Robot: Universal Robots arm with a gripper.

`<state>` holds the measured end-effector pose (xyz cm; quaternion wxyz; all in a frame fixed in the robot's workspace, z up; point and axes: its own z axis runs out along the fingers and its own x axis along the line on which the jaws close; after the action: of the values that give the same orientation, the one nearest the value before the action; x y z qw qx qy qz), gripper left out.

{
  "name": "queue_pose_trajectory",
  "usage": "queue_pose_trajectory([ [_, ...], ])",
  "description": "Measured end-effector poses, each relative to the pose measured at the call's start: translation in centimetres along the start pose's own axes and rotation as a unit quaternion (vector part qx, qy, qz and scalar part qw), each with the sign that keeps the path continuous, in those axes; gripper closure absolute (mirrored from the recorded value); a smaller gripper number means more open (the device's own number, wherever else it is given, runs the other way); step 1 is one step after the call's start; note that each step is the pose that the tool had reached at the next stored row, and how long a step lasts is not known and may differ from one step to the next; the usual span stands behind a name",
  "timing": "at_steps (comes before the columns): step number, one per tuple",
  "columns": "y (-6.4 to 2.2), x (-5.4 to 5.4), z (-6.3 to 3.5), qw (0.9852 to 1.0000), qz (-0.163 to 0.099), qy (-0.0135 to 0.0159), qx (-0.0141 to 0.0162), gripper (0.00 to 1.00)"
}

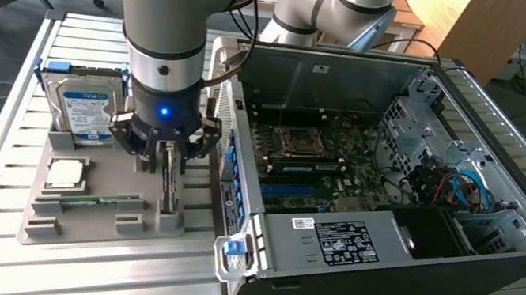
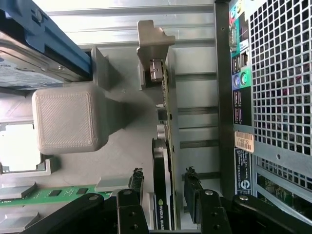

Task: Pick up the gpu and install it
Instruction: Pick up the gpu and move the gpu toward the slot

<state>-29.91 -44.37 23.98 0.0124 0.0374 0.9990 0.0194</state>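
The gpu point(image 2: 161, 163) is showing a dark, faintly glossy face, and its bracket point(image 2: 154, 44) is gleaming as bare silvery metal. The grey holder point(image 2: 63, 119) is looking like matt printed plastic, finely ribbed in layers. The pincer point(image 2: 164, 183) is presenting matt black fingers point(image 2: 137, 184). The worktop point(image 1: 113, 275) is shining as grooved, brushed aluminium. The computer case point(image 2: 282, 73) is showing perforated sheet metal, and the hard drive point(image 1: 86, 106) is carrying a glossy label.

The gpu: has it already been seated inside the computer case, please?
No, the gpu stands on edge in the grey holder outside the computer case, straddled by the open end effector.
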Motion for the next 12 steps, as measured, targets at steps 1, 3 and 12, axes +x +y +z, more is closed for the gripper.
queue_pose_trajectory([
  [1,0.07,0.01,0.08,1.0,0.0,0.0,0.0,0.53],
  [3,0.21,0.03,0.32,1.0,0.0,0.0,0.0,0.53],
  [12,0.66,0.1,1.0,1.0,0.0,0.0001,0.0001,0.53],
])
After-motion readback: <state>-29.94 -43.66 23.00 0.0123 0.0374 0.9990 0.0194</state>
